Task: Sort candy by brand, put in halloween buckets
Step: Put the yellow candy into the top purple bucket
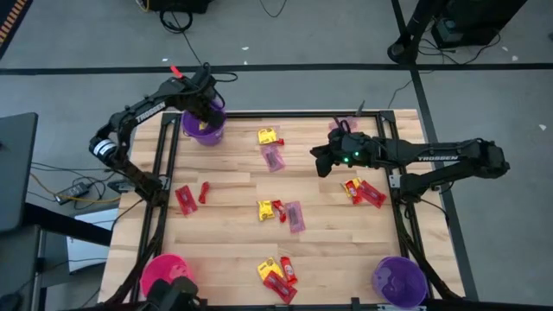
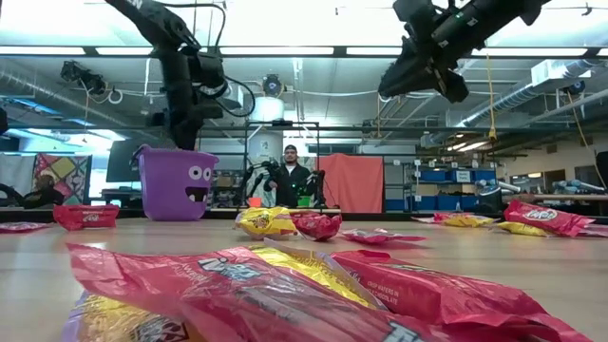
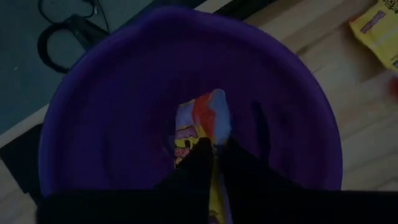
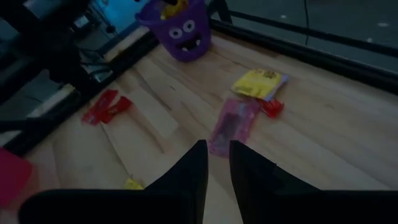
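A: Where is the left gripper (image 3: 214, 155) placed, and why?

B: It is held over the mouth of the far purple bucket (image 1: 207, 132). A yellow packet (image 3: 202, 121) is seen between its fingers, so a drop is probably intended there. Whether the packet is gripped or already let go cannot be told.

A: And the right gripper (image 4: 217, 163)?

B: It is raised above the table, right of centre, with nothing held; only a narrow gap is left between its fingers. A mauve packet (image 4: 233, 124) lies ahead of it, so that may be meant next.

A: What is left of the candy?

B: Much is scattered on the table (image 1: 346, 250): red bars (image 1: 186, 199) near the left edge, mixed clusters mid-table and at the near edge. The pink bucket (image 1: 162, 272) and second purple bucket (image 1: 399, 281) are set at the near corners, presumably one per brand.
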